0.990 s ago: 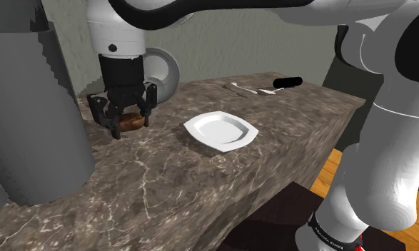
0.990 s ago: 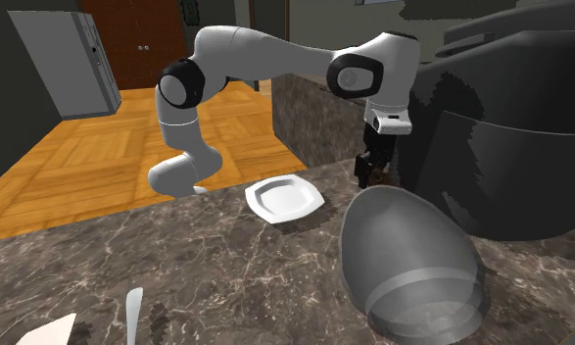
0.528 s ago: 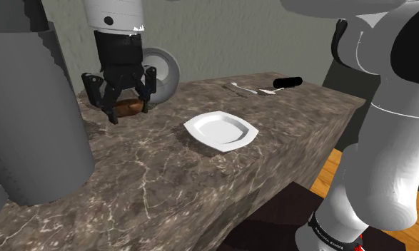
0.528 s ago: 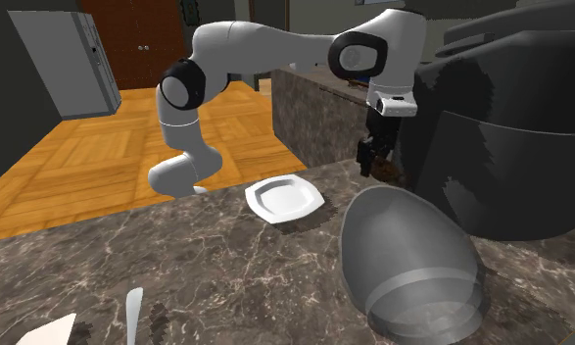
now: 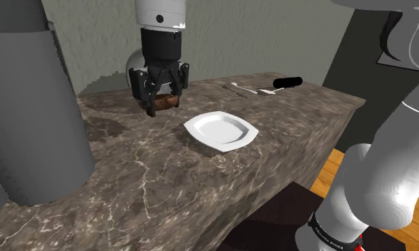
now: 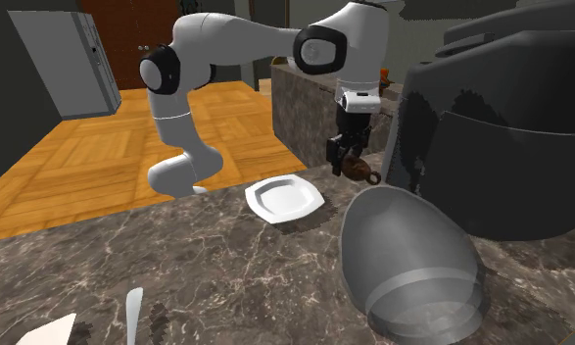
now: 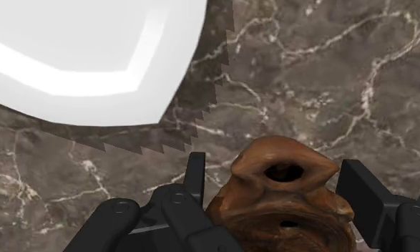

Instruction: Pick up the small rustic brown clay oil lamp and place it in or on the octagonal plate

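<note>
My black gripper [image 5: 162, 104] is shut on the small brown clay oil lamp [image 5: 166, 102] and holds it in the air above the marble counter. The white octagonal plate [image 5: 222, 130] lies on the counter to the shoulder view's right of the lamp, a short way off. In the second exterior view the lamp [image 6: 358, 169] hangs in the gripper [image 6: 348, 163] to the right of the plate [image 6: 286, 199]. The wrist view has the lamp [image 7: 281, 197] clasped between both fingers [image 7: 193, 180], with the plate [image 7: 79, 57] ahead of the gripper on the counter below.
A tall dark grey appliance [image 5: 26, 107] stands at the shoulder view's left. A rounded grey vessel [image 6: 409, 255] lies near the second exterior camera. A white utensil [image 5: 239, 88] and a black handle [image 5: 289, 83] lie at the counter's far end. The counter edge [image 5: 300, 160] drops to wood floor.
The gripper has lifted the lamp off the counter and carried it toward the shoulder view's right, nearer the plate. It has stayed shut on the lamp throughout.
</note>
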Available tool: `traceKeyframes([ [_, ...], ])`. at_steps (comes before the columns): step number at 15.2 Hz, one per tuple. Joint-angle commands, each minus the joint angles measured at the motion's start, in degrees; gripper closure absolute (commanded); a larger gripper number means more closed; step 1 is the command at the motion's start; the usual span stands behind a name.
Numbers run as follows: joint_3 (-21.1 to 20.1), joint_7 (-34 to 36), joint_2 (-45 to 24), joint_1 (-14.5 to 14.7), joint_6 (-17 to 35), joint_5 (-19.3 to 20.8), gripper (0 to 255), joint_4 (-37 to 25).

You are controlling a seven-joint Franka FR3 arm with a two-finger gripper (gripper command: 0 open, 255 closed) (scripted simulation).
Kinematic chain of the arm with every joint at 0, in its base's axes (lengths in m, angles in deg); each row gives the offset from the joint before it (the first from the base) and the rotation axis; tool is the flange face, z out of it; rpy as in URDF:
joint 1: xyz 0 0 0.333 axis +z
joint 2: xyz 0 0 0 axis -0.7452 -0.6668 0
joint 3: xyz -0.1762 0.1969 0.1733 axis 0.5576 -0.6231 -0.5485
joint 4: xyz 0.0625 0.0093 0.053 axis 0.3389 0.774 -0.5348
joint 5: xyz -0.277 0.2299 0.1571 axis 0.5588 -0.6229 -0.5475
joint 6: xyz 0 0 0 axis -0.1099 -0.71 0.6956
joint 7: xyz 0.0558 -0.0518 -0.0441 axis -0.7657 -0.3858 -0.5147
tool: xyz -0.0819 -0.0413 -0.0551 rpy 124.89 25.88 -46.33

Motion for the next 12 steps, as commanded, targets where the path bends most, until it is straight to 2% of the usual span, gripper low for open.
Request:
traceKeyframes([
  [1,1.7,-3.2,5.2,-1.0,1.2,-1.8,255,6.1],
  [6,6.2,-9.6,15.4,-2.0,1.4,-3.9,255,16.4],
  [12,11.9,-16.7,26.2,-3.0,0.1,-3.8,255,26.4],
])
